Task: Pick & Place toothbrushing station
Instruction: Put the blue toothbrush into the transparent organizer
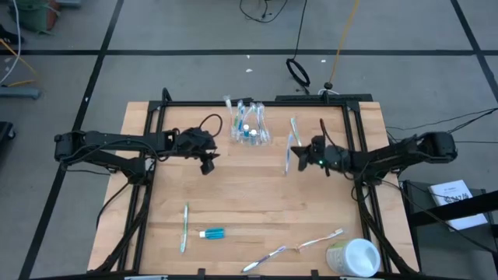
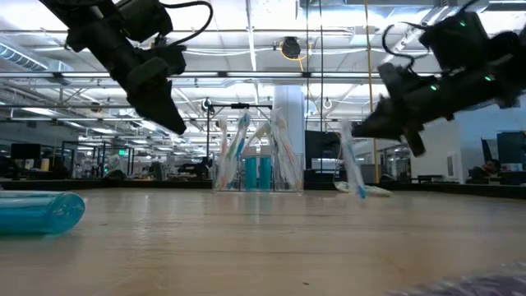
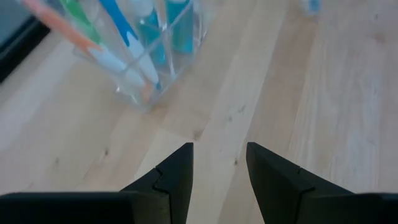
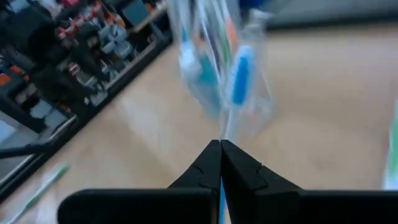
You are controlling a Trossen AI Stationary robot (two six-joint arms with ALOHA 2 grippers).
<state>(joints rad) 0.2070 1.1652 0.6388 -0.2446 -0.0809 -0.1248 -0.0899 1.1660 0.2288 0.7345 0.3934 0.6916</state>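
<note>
On the wooden counter (image 1: pixel 249 194), seen from above, one clear plastic cup (image 1: pixel 249 128) stands near the 12 o'clock edge, holding a bunch of toothbrushes too tangled to count and at least one blue tube. Four toothbrushes lie loose on the boards: a green toothbrush (image 1: pixel 184 227) toward 7 o'clock, two pale toothbrushes (image 1: pixel 263 259) (image 1: pixel 319 240) end to end near 5 o'clock, and one more brush (image 1: pixel 294 129) flat at about 1 o'clock, just beside the right arm's tip. One blue toothpaste tube (image 1: pixel 212 232) lies just beside the green toothbrush, at about 7 o'clock. One larger white cup (image 1: pixel 354 257) stands upright at the 5 o'clock corner.

The right claw (image 4: pixel 220 151) sits at about 2 o'clock, its fingers pressed together on a blue-and-white toothbrush (image 2: pixel 352 168), which hangs tilted below it with its lower end close to the boards; whether it touches them I cannot tell. Through the right wrist camera the brush head points toward the clear cup.

The left claw (image 3: pixel 219 163) hovers at about 10 o'clock, near the clear cup, its fingers apart and holding nothing, bare wood showing between them.
</note>
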